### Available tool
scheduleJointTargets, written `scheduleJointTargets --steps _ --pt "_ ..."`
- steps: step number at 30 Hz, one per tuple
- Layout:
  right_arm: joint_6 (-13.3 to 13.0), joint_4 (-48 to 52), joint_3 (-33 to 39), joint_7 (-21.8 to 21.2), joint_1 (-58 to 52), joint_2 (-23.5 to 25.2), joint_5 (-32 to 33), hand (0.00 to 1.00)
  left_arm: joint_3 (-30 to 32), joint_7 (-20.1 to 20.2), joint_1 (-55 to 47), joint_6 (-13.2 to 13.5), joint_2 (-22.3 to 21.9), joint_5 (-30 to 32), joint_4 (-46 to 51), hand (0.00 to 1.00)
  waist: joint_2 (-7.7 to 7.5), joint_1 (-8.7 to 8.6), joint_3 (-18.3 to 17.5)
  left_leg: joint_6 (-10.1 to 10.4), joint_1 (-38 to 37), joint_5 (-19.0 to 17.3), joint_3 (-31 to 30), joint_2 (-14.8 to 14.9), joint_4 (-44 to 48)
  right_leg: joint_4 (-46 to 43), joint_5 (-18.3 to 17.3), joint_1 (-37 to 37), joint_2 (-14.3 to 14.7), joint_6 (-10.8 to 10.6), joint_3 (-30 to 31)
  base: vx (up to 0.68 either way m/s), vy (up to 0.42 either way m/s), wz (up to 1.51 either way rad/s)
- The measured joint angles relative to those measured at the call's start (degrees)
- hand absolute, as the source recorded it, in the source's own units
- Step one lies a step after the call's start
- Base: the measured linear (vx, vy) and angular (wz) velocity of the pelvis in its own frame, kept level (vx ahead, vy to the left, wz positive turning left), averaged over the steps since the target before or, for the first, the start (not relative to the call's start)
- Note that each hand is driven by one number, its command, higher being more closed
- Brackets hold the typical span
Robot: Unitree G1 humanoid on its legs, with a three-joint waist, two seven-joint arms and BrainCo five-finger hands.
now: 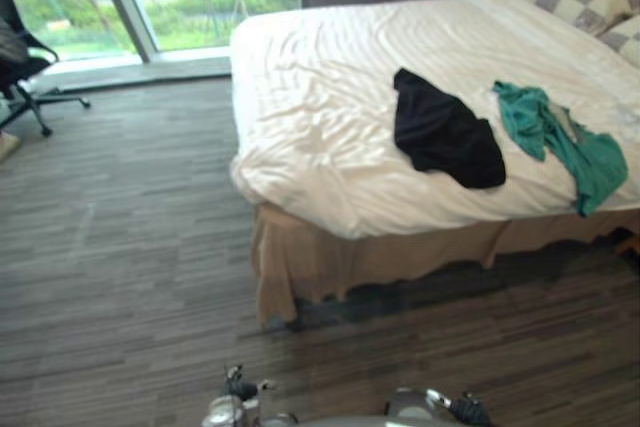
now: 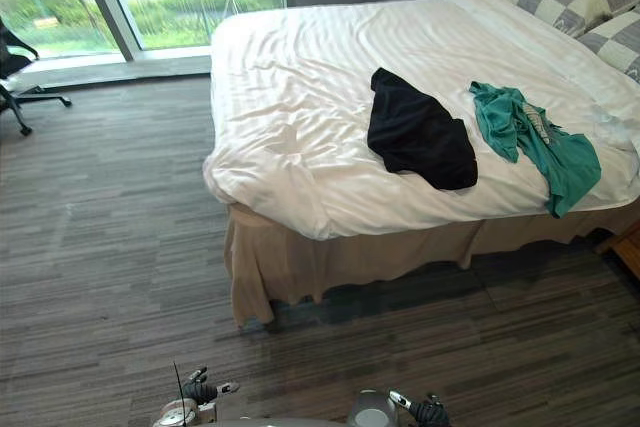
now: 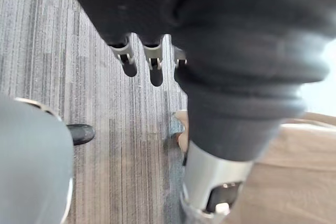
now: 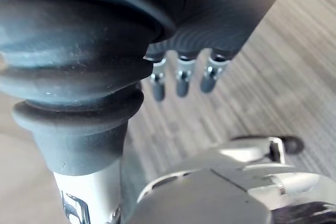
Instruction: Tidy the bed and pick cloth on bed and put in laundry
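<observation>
Two garments lie on the bed (image 1: 320, 67), the black cloth (image 1: 445, 132) beside the teal cloth (image 1: 565, 142), and with our left hand (image 3: 152, 64) and right hand (image 4: 181, 80) hanging slack-fingered and empty over the floor (image 1: 120, 247), we should walk close before reaching for either.

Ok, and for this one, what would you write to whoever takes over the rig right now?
Left hand: open, empty, fingers hanging over the floor.
Right hand: open, empty, also over the floor.
Both hands are well short of the bed.
Black cloth and teal cloth lie apart on the bed near its close edge. The teal one drapes slightly over that edge.
Done: nothing picked up yet; the cover is wrinkled.
Left: smooth the bed, then take both cloths to the laundry.
</observation>
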State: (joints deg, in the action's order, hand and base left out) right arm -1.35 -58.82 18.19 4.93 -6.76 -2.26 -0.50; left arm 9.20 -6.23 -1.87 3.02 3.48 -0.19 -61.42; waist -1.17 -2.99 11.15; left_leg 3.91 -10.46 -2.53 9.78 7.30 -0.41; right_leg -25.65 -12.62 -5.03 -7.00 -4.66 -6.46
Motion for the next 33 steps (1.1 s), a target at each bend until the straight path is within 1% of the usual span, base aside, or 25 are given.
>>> scheduleJointTargets --steps 1,2,3,4,5,8,10,12,13,15,17,20,21,22,23,24,25,27,29,30,31,32,33 --pt "0.0 -0.1 0.1 0.1 -0.6 1.1 0.0 0.00 0.1 0.0 0.2 0.0 1.7 0.3 -0.1 0.00 -2.79 0.40 -0.1 0.8 1.0 -0.3 -1.7 -1.4 0.4 7.6 5.9 0.2 0.8 0.8 1.7 0.15 -0.201 0.65" --pt "0.2 -1.1 0.9 0.0 -0.9 1.7 0.0 0.00 0.2 0.1 1.2 0.0 1.0 1.0 -1.1 0.00 -2.11 0.00 0.4 1.8 0.7 0.1 -3.4 -0.4 0.3 7.6 6.1 1.9 1.1 1.3 0.0 0.17 -0.191 0.71" --pt "0.2 -1.0 1.5 0.1 -1.5 1.7 0.2 0.00 0.3 0.2 1.3 0.1 0.6 1.2 -1.0 0.00 -2.08 0.07 0.0 2.0 0.6 0.2 -3.4 -0.1 0.3 8.3 5.8 2.5 1.3 1.4 -0.4 0.18 -0.166 0.56" --pt "0.1 -1.0 1.6 -0.1 -1.5 0.8 0.2 0.00 0.7 0.2 1.2 0.1 -0.3 1.3 -1.0 0.00 -0.46 0.35 0.2 2.0 0.3 0.2 -3.4 0.5 0.3 9.1 5.5 3.3 1.9 1.5 -1.0 0.11 -0.093 0.22" --pt "0.1 -1.0 1.7 -0.1 -1.5 0.0 0.2 0.00 1.7 0.2 0.7 0.1 -1.3 1.4 -1.0 0.00 0.99 0.15 0.0 2.1 0.1 0.3 -3.4 0.8 0.2 10.2 5.6 4.3 2.2 1.5 -1.5 0.09 -0.085 0.15" --pt "0.2 -0.9 2.2 0.0 -2.1 -1.1 0.2 0.00 2.5 0.2 -0.8 0.1 -2.7 1.4 -1.4 0.00 2.84 -0.12 -0.9 2.3 -0.3 0.4 -3.4 1.4 -0.4 12.5 5.8 6.1 2.9 1.9 -2.6 0.06 -0.044 0.15" --pt "0.1 -0.9 2.2 0.0 -2.1 -1.1 0.1 0.00 2.6 0.2 -0.9 0.2 -2.7 1.3 -1.5 0.00 2.93 -0.20 -1.1 2.4 -0.4 0.4 -3.4 1.8 -1.2 13.9 6.2 6.6 3.2 1.9 -3.2 0.00 -0.009 0.18" --pt "0.2 -1.0 2.2 0.1 -2.1 -1.0 0.1 0.00 2.6 0.2 -0.9 0.3 -2.7 1.3 -1.4 0.00 2.78 0.18 -1.2 2.4 -0.3 0.4 -3.0 2.0 -1.6 15.5 7.1 6.8 3.9 1.8 -3.0 0.01 -0.003 -0.04" --pt "0.2 -1.1 2.1 0.2 -2.1 -0.9 0.1 0.00 2.7 0.3 -0.9 0.5 -2.5 1.4 -1.4 0.00 2.93 0.44 -1.3 2.4 -0.2 0.4 -2.4 2.0 -1.7 16.5 8.0 7.1 4.1 1.8 -2.6 0.01 0.008 -0.19" --pt "0.2 -1.1 2.1 0.2 -2.1 -0.5 0.1 0.00 2.7 0.8 -0.9 0.6 -2.1 1.4 -1.5 0.00 2.24 0.43 -1.3 2.4 -0.2 0.4 -1.5 1.7 -1.7 19.1 10.0 7.9 4.1 1.5 -1.7 0.00 0.038 -0.22" --pt "0.1 -1.1 2.1 0.3 -2.1 -0.5 0.1 0.00 2.7 0.9 -0.9 0.6 -2.0 1.2 -1.5 0.00 1.98 0.38 -1.3 2.4 0.0 0.4 -0.9 1.4 -1.7 21.1 11.3 8.3 4.0 1.2 -1.4 -0.03 0.046 -0.17" --pt "0.1 -1.1 2.2 0.3 -2.1 -0.6 0.0 0.00 3.1 0.9 -0.8 0.6 -1.6 0.6 -1.4 0.00 2.10 0.16 -1.3 2.4 0.9 0.5 -1.0 0.9 -1.6 24.2 13.0 9.3 3.8 1.0 -1.6 -0.05 0.034 -0.01" --pt "0.1 -1.1 2.6 0.3 -2.1 -0.6 0.0 0.00 4.9 0.8 -0.3 0.6 -1.6 0.0 -1.3 0.00 2.45 -0.08 -1.1 2.5 1.1 0.5 -1.0 0.9 -1.6 25.9 14.0 9.9 3.8 1.0 -1.8 -0.08 0.024 0.05" --pt "0.1 -1.1 2.7 0.3 -2.1 -0.7 0.0 0.00 5.9 0.7 -0.3 0.5 -1.4 -0.7 -1.0 0.00 2.69 -0.14 -1.0 2.5 1.3 0.5 -1.0 0.9 -1.6 26.4 14.2 10.0 3.8 0.9 -1.9 -0.06 0.009 0.06" --pt "0.1 -1.0 2.7 0.3 -2.1 -0.7 0.0 0.00 8.4 0.5 -0.1 0.5 -0.8 -1.8 -0.4 0.00 2.99 -0.40 -1.0 2.6 1.7 0.5 -1.0 1.1 -1.6 26.9 14.5 10.0 3.9 1.1 -2.2 -0.06 -0.019 0.09" --pt "-0.2 -0.9 2.7 0.3 -2.1 -0.7 0.0 0.00 12.5 -0.5 0.9 0.3 1.3 -4.0 0.9 0.00 3.15 -0.74 -0.9 2.9 2.2 0.7 -1.0 1.5 -1.7 27.4 14.8 9.8 4.2 1.3 -2.6 -0.04 -0.028 0.08" --pt "-0.3 -0.7 2.7 0.3 -2.2 -0.7 0.0 0.00 14.1 -0.6 1.4 0.4 2.6 -5.0 1.5 0.00 3.25 -0.84 -0.9 2.9 2.4 0.7 -1.0 1.7 -1.7 27.5 14.9 9.8 4.3 1.5 -2.6 -0.04 -0.030 0.03" --pt "-0.7 -0.2 2.7 0.3 -2.6 -0.7 0.0 0.00 18.7 -2.0 3.2 0.7 7.1 -8.5 3.2 0.00 3.74 -1.00 -0.7 3.3 2.5 0.7 -0.9 2.5 -1.8 27.8 14.8 9.7 5.0 1.8 -2.6 -0.02 -0.049 -0.02" --pt "-1.0 0.9 2.4 0.3 -3.8 -1.3 -0.1 0.00 24.2 -3.9 6.9 1.4 13.3 -12.4 5.1 0.00 4.85 -1.03 -0.3 3.7 2.7 0.9 -0.9 3.4 -2.5 27.7 14.4 9.5 5.8 2.3 -2.9 -0.02 -0.068 0.02" --pt "-1.0 1.4 2.2 0.3 -4.4 -1.4 -0.1 0.00 25.5 -4.3 7.8 1.8 14.7 -13.6 5.6 0.00 5.26 -1.00 -0.4 3.8 2.7 1.0 -0.9 3.6 -2.7 27.6 14.3 9.4 5.9 2.4 -2.9 0.01 -0.056 0.08" --pt "-1.1 2.0 1.9 0.3 -5.2 -1.8 -0.1 0.00 27.2 -5.2 9.4 2.4 17.2 -15.8 6.6 0.00 5.40 -1.04 -0.4 3.9 2.7 1.1 -1.0 3.8 -2.7 26.8 14.0 9.0 6.2 2.8 -3.1 0.04 -0.037 0.11" --pt "-1.2 2.2 1.5 0.4 -5.7 -2.2 0.0 0.00 28.4 -6.6 11.0 3.4 19.4 -18.8 7.5 0.00 6.32 -1.02 0.0 4.2 2.7 1.3 -1.2 4.0 -2.8 25.6 13.1 8.5 6.2 2.8 -3.3 0.05 -0.027 0.12" --pt "-1.3 2.4 1.4 0.4 -6.1 -2.5 0.0 0.00 29.2 -6.9 11.8 3.7 20.2 -19.9 8.0 0.00 6.80 -1.05 0.1 4.3 2.7 1.4 -1.2 4.0 -2.9 25.0 12.6 8.4 6.2 2.8 -3.5 0.05 -0.016 0.14"
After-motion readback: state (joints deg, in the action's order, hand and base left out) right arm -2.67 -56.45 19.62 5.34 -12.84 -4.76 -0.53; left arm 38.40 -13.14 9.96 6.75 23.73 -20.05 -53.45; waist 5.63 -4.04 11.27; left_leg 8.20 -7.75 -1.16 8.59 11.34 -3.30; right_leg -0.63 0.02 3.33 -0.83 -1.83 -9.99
